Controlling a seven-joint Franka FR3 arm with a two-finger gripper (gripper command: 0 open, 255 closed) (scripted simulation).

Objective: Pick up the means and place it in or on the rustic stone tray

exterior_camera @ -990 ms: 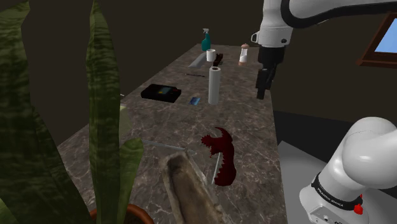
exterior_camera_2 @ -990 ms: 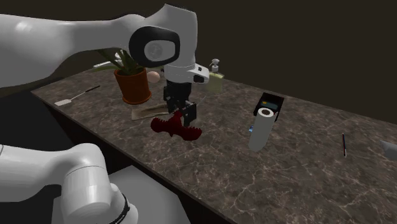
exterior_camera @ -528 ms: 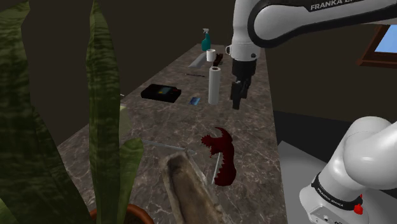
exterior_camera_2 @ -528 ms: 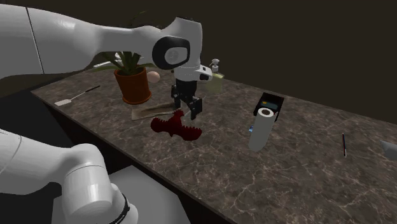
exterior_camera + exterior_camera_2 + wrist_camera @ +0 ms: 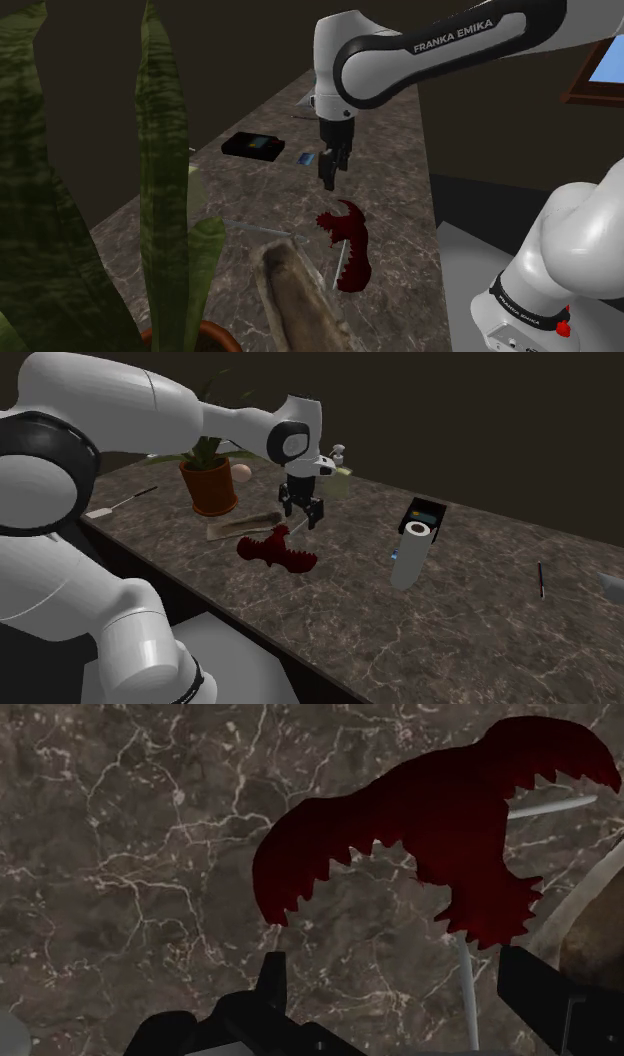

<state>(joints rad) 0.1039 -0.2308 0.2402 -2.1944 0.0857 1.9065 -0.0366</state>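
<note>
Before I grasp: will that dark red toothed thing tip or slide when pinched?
The dark red toothed thing lies flat on the counter, so tipping seems unlikely. It looks thin; it may skid on that smooth veined top.

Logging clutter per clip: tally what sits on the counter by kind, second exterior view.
Potted plant: 1
Stone tray: 1
Dark red toothed piece: 1
Paper roll: 1
Black box: 1
Pump bottle: 1
Slim tools (spatula, pen): 2
Small unclear bits (pale ball, blue bit, grey piece): 3
Total made out: 11
</note>
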